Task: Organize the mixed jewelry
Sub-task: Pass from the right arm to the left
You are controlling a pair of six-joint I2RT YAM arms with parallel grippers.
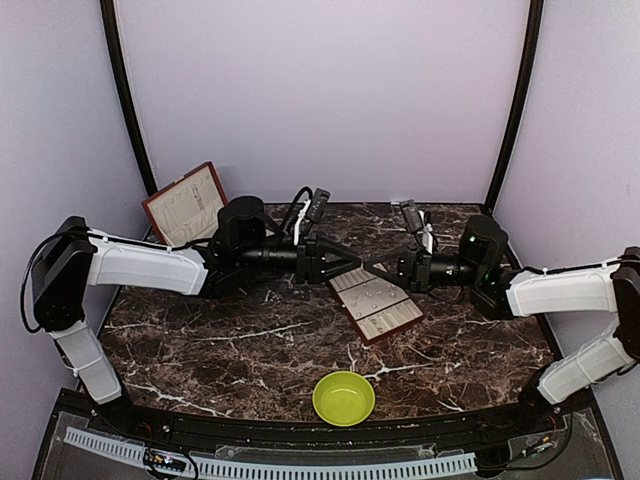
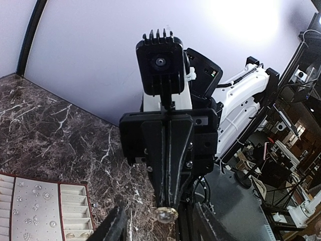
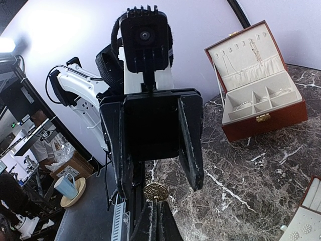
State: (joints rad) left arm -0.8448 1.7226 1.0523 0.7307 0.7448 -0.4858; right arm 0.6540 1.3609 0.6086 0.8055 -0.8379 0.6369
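My right gripper (image 1: 385, 268) is shut on a small round gold-coloured stud (image 3: 156, 192), held at its fingertips above the table. My left gripper (image 1: 340, 265) faces it tip to tip and is open, with its fingers (image 3: 190, 145) on either side of the stud and not touching it. The stud also shows in the left wrist view (image 2: 166, 215), at the tip of the right gripper's closed fingers. Several tiny pale studs (image 2: 35, 191) lie on the flat middle panel of the brown-edged tray (image 1: 375, 305). Thin wire hoops (image 3: 246, 104) lie in the open box's compartments.
The red-brown hinged box (image 1: 185, 203) stands open at the back left of the marble table. A lime-green bowl (image 1: 343, 397) sits near the front edge, in the middle. The tray lies just below and in front of both grippers.
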